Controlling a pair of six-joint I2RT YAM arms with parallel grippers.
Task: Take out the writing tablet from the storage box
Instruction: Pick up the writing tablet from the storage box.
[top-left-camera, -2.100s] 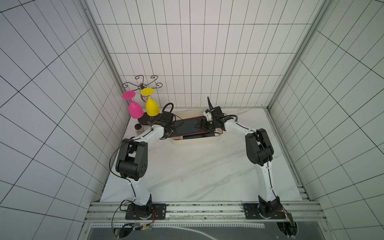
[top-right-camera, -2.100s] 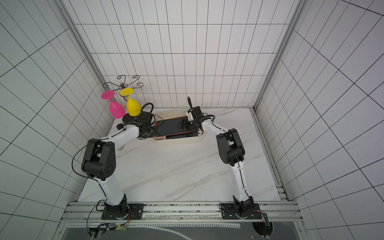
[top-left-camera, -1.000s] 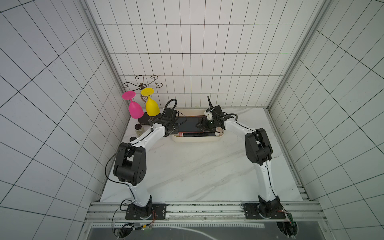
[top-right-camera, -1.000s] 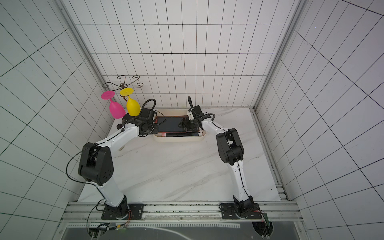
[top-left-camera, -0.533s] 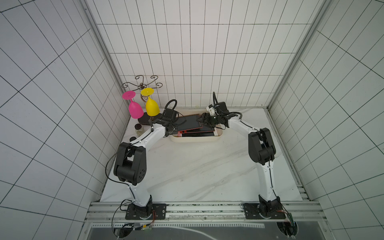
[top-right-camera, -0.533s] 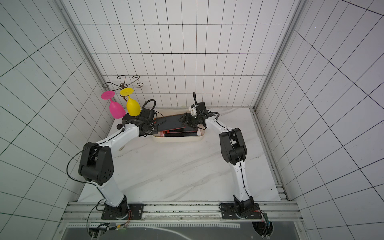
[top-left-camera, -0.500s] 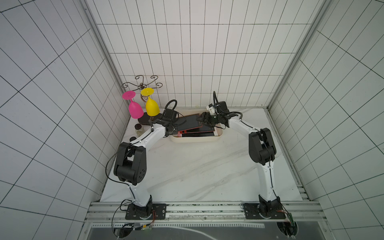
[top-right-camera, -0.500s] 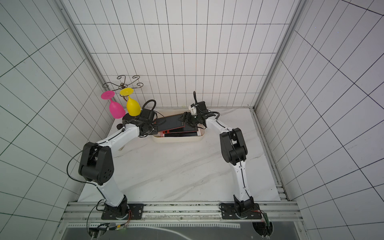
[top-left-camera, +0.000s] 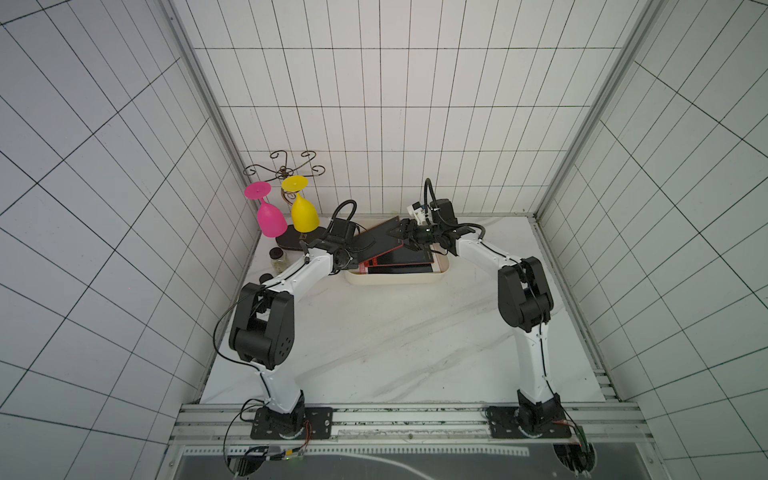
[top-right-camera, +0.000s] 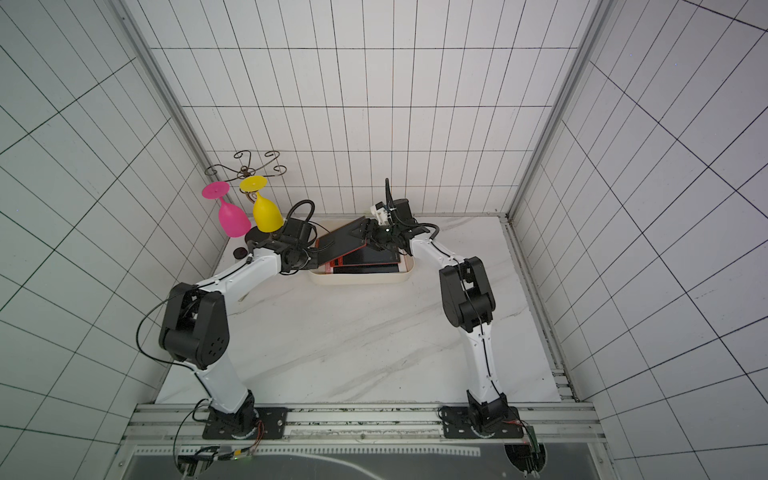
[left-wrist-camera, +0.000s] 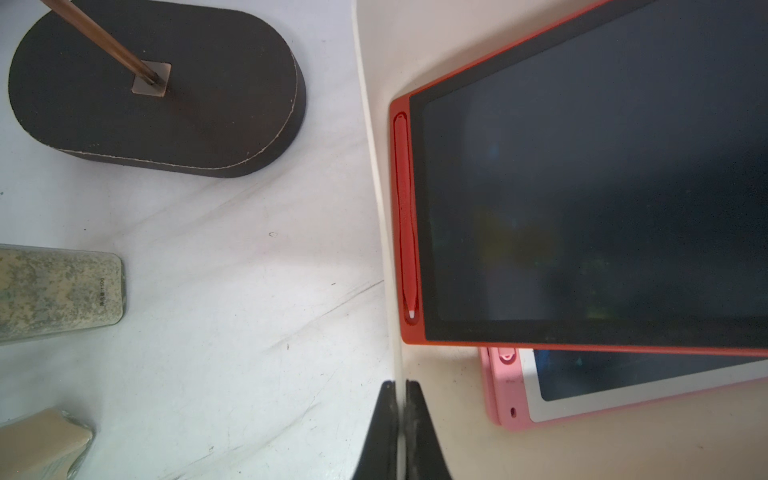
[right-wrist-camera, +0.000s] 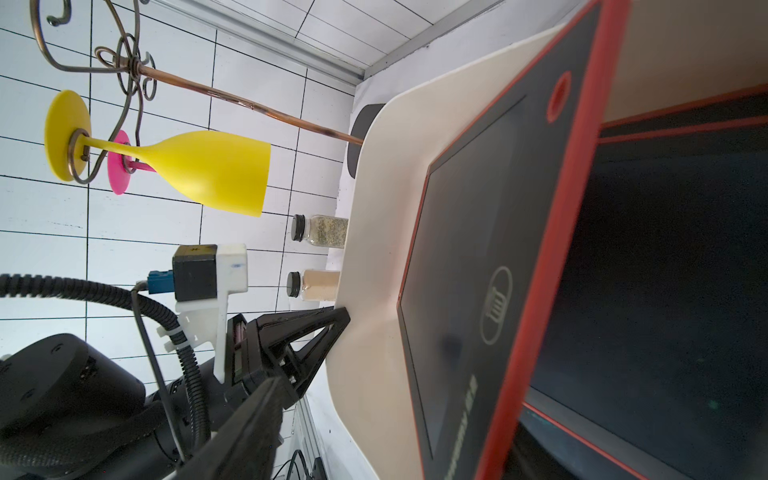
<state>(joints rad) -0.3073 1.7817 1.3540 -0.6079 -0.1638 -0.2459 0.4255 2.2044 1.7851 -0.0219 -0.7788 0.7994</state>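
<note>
The storage box, its wall pinched by the fully closed left gripper, holds the red writing tablet tilted up at one end, which may slip back down, as I cannot tell whether the right gripper there has closed on it.

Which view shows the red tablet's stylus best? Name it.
Left wrist view: the stylus lies full-length in its slot along the red tablet's short edge, white tip visible. In both top views the tablet is too small to show it. The right wrist view, from the button end, does not resolve it.
</note>
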